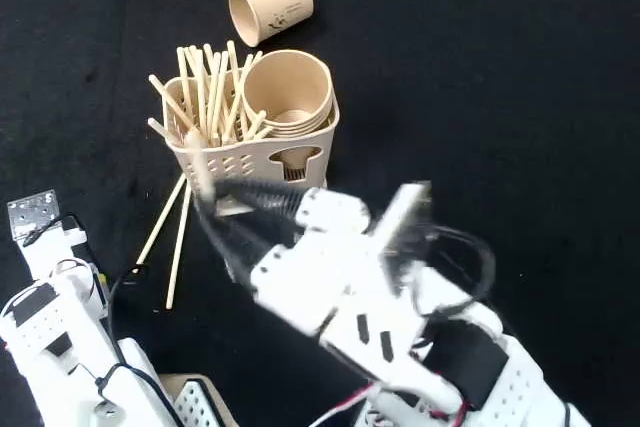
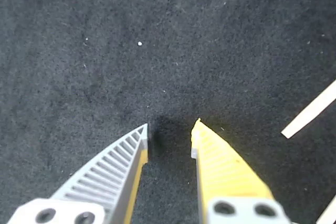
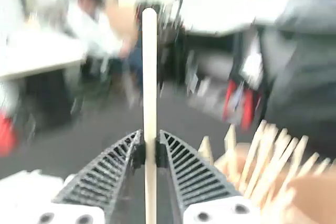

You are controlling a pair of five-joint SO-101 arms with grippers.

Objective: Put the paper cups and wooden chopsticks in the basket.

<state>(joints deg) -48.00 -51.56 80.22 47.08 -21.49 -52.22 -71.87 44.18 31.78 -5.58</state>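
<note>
Right gripper has its jaws pinched tight on 1 wooden chopstick, which sticks out well past the fingertips, right at the near-left corner of the basket. The basket sits far-centre on the black table. Its left half bristles with bundled chopsticks; its right half holds stacked paper cups. Beyond it, 1 loose cup lies on its side. 2 loose chopsticks lie near-left of the basket. Left gripper, at the near-left, hangs over the cloth with its fingers spread.
</note>
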